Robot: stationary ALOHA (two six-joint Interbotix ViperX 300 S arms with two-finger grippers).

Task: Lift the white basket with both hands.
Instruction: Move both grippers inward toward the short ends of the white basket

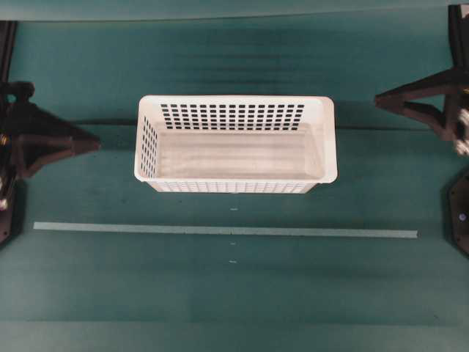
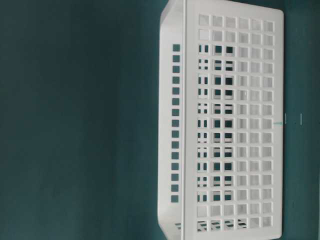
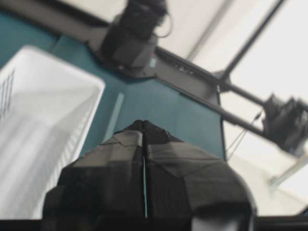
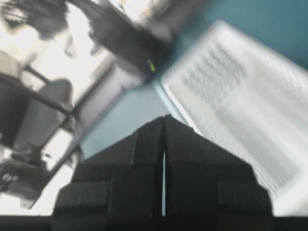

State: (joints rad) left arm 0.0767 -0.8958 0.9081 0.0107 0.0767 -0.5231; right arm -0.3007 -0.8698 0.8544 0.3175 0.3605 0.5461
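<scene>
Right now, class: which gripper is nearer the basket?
Left. The left gripper sits shut just off the basket's left end, level with its middle. The right gripper is also shut but farther off, beyond the right end near the far corner.

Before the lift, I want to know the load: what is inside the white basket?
The overhead view shows nothing inside the white basket: only its bare, pale floor and slotted walls. The strip of floor right against the near wall is hidden by the rim.
</scene>
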